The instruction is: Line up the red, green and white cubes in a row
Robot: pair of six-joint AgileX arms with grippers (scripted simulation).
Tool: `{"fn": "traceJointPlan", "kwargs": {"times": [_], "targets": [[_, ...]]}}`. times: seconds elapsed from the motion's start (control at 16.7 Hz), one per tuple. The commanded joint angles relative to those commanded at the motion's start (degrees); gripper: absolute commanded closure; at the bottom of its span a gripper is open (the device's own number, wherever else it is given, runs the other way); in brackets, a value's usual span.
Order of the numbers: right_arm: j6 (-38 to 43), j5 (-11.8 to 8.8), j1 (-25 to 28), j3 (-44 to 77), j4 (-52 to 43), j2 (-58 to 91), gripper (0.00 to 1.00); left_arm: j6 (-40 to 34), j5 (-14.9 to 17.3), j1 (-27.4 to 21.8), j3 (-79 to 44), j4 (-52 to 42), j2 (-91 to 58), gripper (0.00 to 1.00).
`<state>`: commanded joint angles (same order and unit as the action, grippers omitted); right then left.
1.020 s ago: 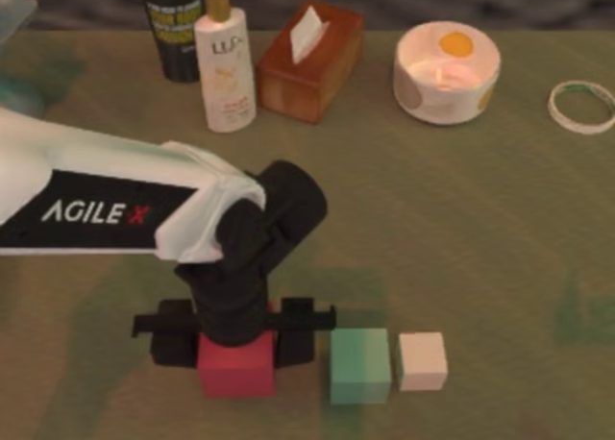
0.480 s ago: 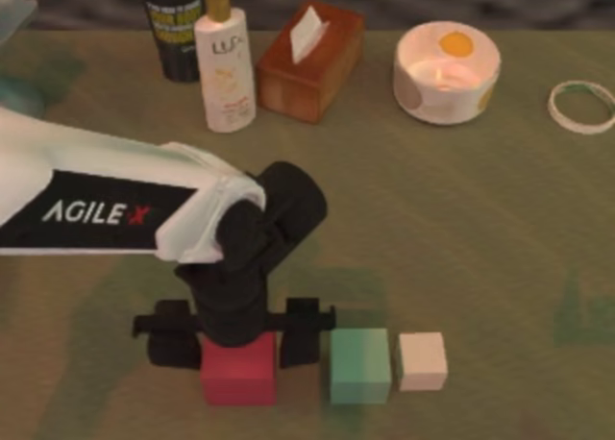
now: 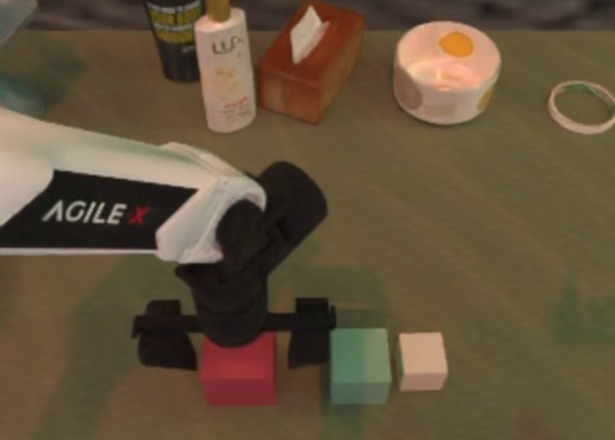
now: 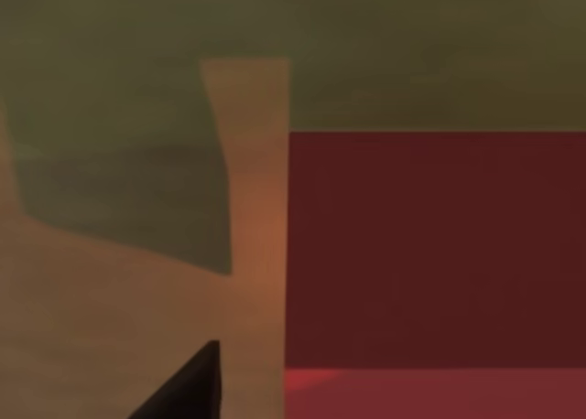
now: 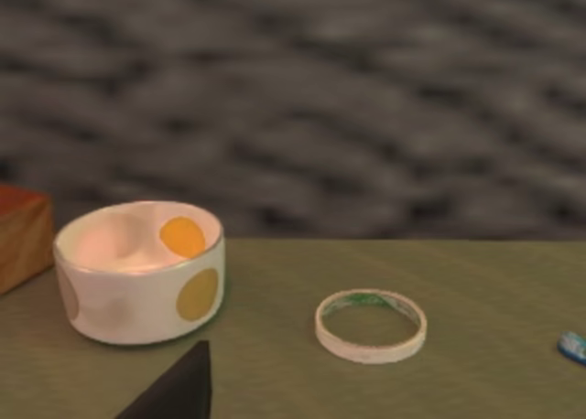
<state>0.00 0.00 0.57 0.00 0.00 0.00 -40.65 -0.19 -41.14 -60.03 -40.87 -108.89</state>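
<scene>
Near the table's front edge the red cube (image 3: 238,371), the pale green cube (image 3: 360,365) and the small white cube (image 3: 423,360) stand in a row from left to right. My left gripper (image 3: 236,336) hangs just above the red cube, open. Its two black fingers (image 3: 163,340) straddle the cube, apart from its sides. In the left wrist view the red cube (image 4: 430,254) takes up much of the right half beside one dark fingertip (image 4: 197,392). A narrow gap separates red from green. My right arm is out of the top view; one fingertip (image 5: 188,382) shows in its wrist view.
Along the back stand a dark bottle (image 3: 173,27), a white lotion bottle (image 3: 226,70), a brown tissue box (image 3: 309,61) and a spotted white bowl (image 3: 447,72). A tape ring (image 3: 580,106) lies at the back right. My left arm (image 3: 86,205) spans the left side.
The left gripper's fingers have spread wider on both sides of the red cube, letting go of it. The cubes stay where they were.
</scene>
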Motion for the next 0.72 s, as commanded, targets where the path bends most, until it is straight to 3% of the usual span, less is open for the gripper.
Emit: {"fn": "traceJointPlan", "kwargs": {"times": [0.18, 0.72], "targets": [[0.00, 0.00, 0.00, 0.00, 0.00, 0.00, 0.00, 0.03, -0.01, -0.07, -0.71, -1.00, 0.43, 0.00], [0.00, 0.00, 0.00, 0.00, 0.00, 0.00, 0.00, -0.26, -0.03, 1.00, -8.47, -15.66, 7.24, 0.00]]}}
